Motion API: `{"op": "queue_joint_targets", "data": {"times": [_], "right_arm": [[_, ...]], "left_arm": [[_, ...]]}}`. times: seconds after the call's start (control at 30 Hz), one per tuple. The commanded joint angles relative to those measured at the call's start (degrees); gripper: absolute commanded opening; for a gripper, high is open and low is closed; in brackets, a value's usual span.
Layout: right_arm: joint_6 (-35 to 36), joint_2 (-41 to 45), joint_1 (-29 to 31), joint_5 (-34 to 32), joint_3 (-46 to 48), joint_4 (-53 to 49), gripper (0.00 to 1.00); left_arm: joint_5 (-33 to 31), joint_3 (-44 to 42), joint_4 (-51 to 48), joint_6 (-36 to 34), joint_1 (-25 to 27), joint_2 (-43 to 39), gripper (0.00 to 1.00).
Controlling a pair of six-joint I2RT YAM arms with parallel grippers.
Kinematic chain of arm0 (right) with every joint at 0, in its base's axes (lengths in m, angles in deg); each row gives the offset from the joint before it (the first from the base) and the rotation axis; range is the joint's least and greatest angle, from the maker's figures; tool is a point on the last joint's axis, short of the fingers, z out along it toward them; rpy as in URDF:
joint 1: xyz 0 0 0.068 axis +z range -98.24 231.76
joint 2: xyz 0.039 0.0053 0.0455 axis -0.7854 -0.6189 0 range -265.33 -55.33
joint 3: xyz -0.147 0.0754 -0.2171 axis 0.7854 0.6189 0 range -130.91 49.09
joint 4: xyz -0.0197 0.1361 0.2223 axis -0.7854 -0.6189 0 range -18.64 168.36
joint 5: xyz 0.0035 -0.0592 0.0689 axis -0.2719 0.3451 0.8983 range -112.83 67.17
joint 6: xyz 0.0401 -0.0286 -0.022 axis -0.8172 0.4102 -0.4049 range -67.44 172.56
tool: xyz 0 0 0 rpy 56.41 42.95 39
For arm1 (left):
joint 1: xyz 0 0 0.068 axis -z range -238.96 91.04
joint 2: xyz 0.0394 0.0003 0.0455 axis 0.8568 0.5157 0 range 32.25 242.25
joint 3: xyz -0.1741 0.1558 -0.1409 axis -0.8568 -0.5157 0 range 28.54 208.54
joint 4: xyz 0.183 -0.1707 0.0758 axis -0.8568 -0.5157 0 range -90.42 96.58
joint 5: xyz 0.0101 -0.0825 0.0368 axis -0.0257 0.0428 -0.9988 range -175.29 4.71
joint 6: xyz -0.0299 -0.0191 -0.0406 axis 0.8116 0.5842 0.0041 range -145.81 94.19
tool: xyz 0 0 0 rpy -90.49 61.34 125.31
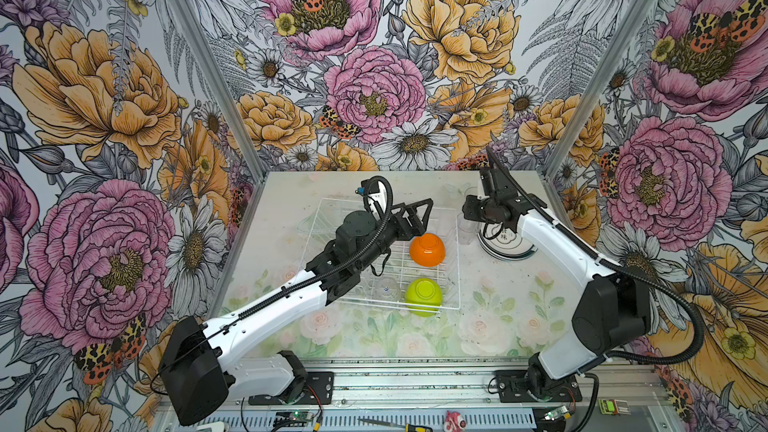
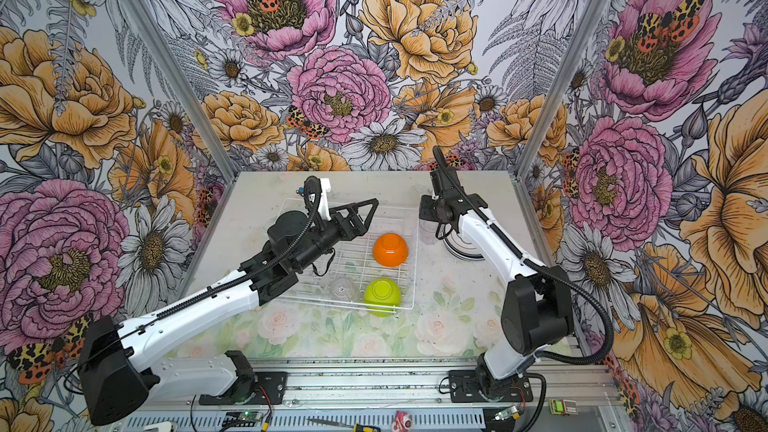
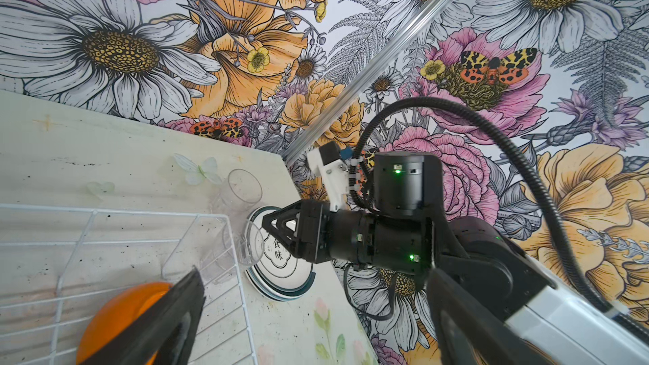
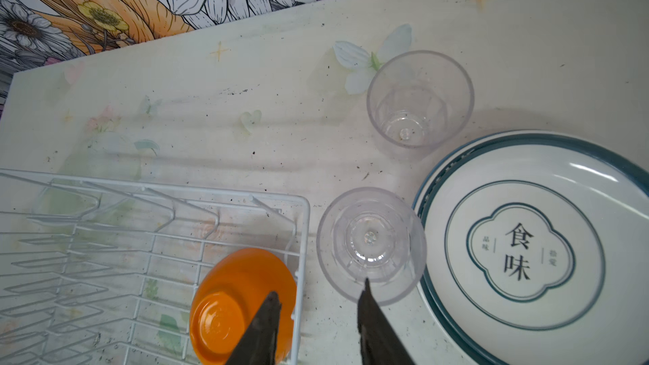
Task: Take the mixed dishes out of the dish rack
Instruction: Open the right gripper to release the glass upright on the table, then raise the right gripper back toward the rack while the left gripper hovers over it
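The dish rack (image 1: 451, 305) holds an overturned orange bowl (image 1: 427, 249), an overturned lime-green bowl (image 1: 423, 296) and a clear cup (image 1: 386, 289). My left gripper (image 3: 316, 317) hangs wide open above the rack by the orange bowl (image 3: 116, 314), holding nothing. Right of the rack, two clear cups (image 4: 371, 244) (image 4: 419, 100) stand upright on the table beside stacked white plates (image 4: 526, 240) with dark rims. My right gripper (image 4: 318, 291) is open just over the nearer cup. One fingertip (image 4: 367, 296) overlaps its rim and the other lies over the orange bowl (image 4: 228, 310).
The rack's plate-slot prongs (image 4: 158, 212) stand bare at its far side. Floral walls close the table (image 1: 291, 209) on three sides. Both arm bases sit on the metal rail (image 1: 415, 380) at the front, with small tools (image 1: 415, 425) lying below it.
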Motion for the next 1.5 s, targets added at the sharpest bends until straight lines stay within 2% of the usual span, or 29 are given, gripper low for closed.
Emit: {"op": "queue_joint_targets", "data": {"times": [0.0, 0.13, 0.33, 0.63, 0.87, 1.33, 1.47], "right_arm": [[-1.66, 6.39, 0.17, 2.54, 5.16, 3.77, 0.39], [-3.81, 15.75, 0.4, 7.69, 15.18, 8.5, 0.43], [-3.78, 26.08, 0.16, 12.28, 28.11, 15.69, 0.7], [-7.89, 33.75, 0.18, 15.73, 35.18, 20.09, 0.99], [-13.41, 36.18, 0.32, 13.81, 40.39, 24.47, 0.99], [-15.85, 35.07, 2.64, 13.13, 41.85, 26.13, 0.99], [-15.64, 33.51, 2.97, 14.93, 40.18, 26.76, 0.99]], "left_arm": [[-0.25, 0.83, -5.82, -2.9, -0.71, -2.48, 0.99], [-1.68, 1.61, -13.14, -5.5, -0.68, -4.78, 0.98], [-4.46, 1.44, -24.85, -8.8, -0.62, -8.98, 0.99], [-8.53, -3.67, -30.94, -10.21, -0.47, -14.42, 0.99], [-11.32, -5.5, -35.16, -11.89, -0.37, -14.6, 0.99], [-9.6, -10.4, -35.53, -11.12, 0.82, -14.53, 0.99], [-9.04, -10.33, -35.5, -11.08, 1.77, -13.52, 0.99]]}}
